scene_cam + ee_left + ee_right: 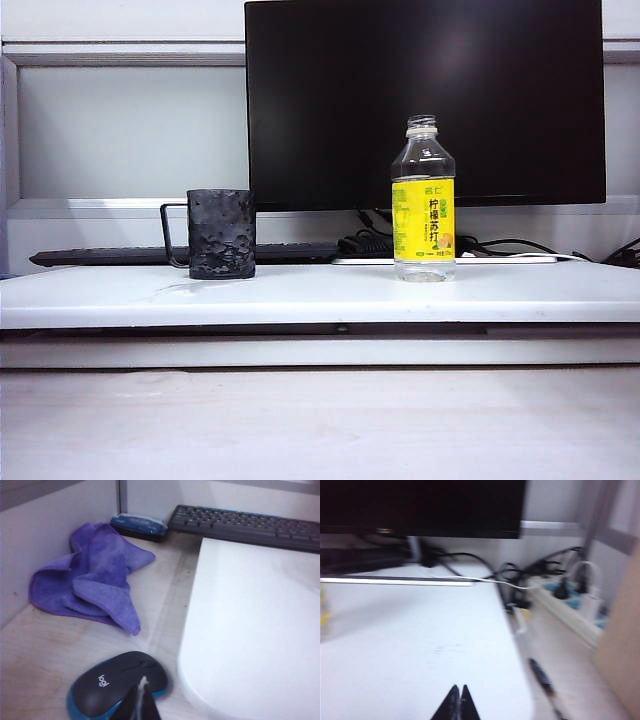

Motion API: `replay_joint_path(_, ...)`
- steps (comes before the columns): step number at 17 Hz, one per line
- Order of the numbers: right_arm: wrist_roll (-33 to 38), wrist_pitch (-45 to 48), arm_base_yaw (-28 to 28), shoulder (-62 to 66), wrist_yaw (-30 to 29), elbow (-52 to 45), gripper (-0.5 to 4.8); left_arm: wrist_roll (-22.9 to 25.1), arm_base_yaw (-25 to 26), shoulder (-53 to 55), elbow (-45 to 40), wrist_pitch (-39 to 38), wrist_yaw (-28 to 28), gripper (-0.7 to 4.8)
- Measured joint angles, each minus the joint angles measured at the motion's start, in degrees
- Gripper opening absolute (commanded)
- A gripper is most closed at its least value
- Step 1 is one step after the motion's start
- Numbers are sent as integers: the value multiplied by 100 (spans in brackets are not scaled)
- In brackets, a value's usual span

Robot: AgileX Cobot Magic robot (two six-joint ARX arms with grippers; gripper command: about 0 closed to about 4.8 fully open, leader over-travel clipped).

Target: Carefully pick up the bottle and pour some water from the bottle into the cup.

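Seemingly nothing is begun; the bottle (423,200) stands upright on the desk (320,295), right of the cup (221,233), well apart; our left gripper (142,700) and right gripper (457,702), fingers together and empty, hang off-stage; lifting and pouring remain.

Lighting: bright, even, diffuse; shadows faint. Exterior view sharp; monitor (425,100) plain black, white counter (320,295) near overexposed. Left wrist view slightly soft, bluish-purple cast; counter washed out at right. Right wrist view motion-blurred throughout, cables (540,572) smeared at upper right.
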Motion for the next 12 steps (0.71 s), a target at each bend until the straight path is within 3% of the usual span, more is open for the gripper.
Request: replay_joint_path(12, 0, -72, -153, 0, -79, 0, 12, 0, 0, 0, 0, -2, 20, 14)
